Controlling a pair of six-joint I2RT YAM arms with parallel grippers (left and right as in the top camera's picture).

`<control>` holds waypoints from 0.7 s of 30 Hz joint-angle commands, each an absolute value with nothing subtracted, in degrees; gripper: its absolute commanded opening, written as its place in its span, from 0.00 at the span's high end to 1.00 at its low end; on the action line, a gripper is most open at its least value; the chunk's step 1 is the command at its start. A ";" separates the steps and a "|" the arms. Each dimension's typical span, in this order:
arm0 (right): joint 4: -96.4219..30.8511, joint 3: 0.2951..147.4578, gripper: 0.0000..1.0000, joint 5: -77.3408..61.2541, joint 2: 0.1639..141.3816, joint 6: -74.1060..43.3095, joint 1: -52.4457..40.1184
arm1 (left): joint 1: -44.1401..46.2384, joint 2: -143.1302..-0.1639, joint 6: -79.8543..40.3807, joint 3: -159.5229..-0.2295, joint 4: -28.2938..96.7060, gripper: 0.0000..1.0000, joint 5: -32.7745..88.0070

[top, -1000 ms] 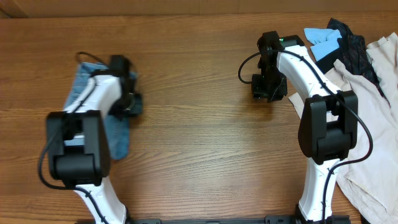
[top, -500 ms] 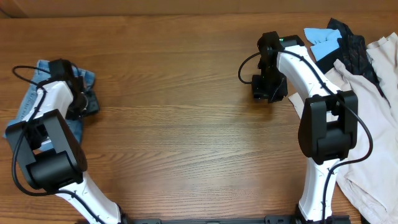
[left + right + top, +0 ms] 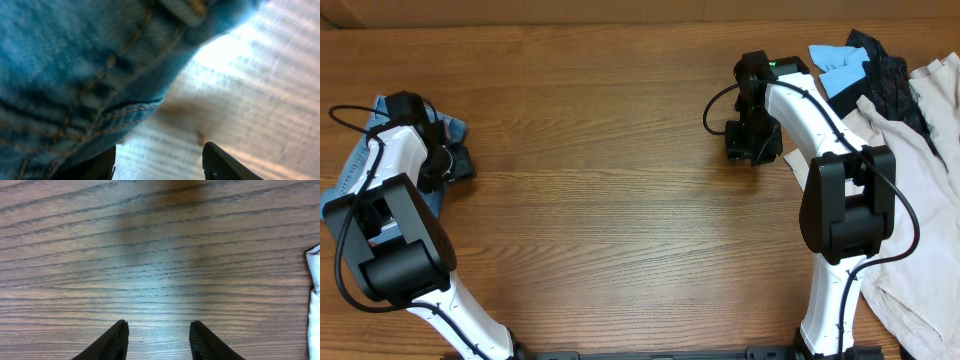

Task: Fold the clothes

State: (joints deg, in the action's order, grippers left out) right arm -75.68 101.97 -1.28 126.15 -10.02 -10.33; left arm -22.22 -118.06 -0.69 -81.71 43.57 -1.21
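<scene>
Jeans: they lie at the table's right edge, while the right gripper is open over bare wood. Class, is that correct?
No. The overhead view shows the jeans at the left edge of the table, not the right. The right gripper is indeed open over bare wood.

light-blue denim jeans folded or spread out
Folded small: the light-blue denim jeans cover only a short patch, no legs stretched out.

wood-grain table, warm brown (soft glare), evenly lit

Overhead straight down, wrist views close over jeans, table
</scene>
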 commanded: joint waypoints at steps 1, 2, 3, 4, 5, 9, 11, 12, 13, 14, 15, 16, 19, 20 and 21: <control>-75.59 102.32 0.57 -1.43 123.90 -9.61 -10.66 | -21.82 -118.72 -1.72 -82.98 40.16 0.40 -0.40; -75.59 102.32 0.57 -1.45 123.90 -9.63 -10.66 | -21.82 -118.72 -1.69 -82.98 39.00 0.38 -0.45; -75.57 102.32 0.57 -1.63 123.90 -9.63 -10.66 | -21.82 -118.72 -1.69 -82.98 36.86 0.37 -0.40; -75.57 102.32 0.57 -1.65 123.90 -9.63 -10.66 | -21.82 -118.72 -1.69 -82.98 35.83 0.35 -0.43; -75.57 102.32 0.57 -1.63 123.90 -9.61 -10.66 | -21.82 -118.72 -1.69 -82.98 34.61 0.33 -0.40; -75.59 102.32 0.57 -1.63 123.90 -9.61 -10.66 | -21.82 -118.72 -1.67 -82.98 31.94 0.28 -0.40; -75.55 102.32 0.57 -1.65 123.90 -9.63 -10.66 | -21.82 -118.72 -1.72 -82.98 32.38 0.33 -0.34; -75.48 102.32 0.57 -1.65 123.90 -9.63 -10.66 | -21.78 -118.72 -1.69 -82.98 33.01 0.36 0.10; -75.35 102.32 0.57 -1.65 123.90 -9.63 -10.66 | -21.63 -118.72 -1.69 -83.00 33.80 0.37 0.67; -75.31 102.32 0.57 -1.67 123.90 -9.63 -10.66 | -21.39 -118.72 -1.67 -83.00 34.85 0.37 1.78; -75.26 102.32 0.57 -2.07 123.90 -9.63 -10.66 | -21.15 -118.72 -1.69 -83.00 36.05 0.36 3.14; -75.16 102.32 0.56 -2.79 123.90 -9.61 -10.66 | -20.78 -118.72 -1.76 -83.02 37.32 0.36 4.27; -74.85 102.32 0.45 -6.11 123.90 -9.58 -10.63 | -18.31 -117.71 -5.02 -83.50 41.15 0.26 5.87; -74.76 102.32 0.37 -7.05 123.90 -9.58 -10.63 | -17.28 -117.12 -4.97 -83.72 42.02 0.23 5.85; -74.74 102.32 0.30 -7.60 123.90 -9.56 -10.63 | -16.25 -116.40 -4.95 -83.88 42.74 0.20 5.82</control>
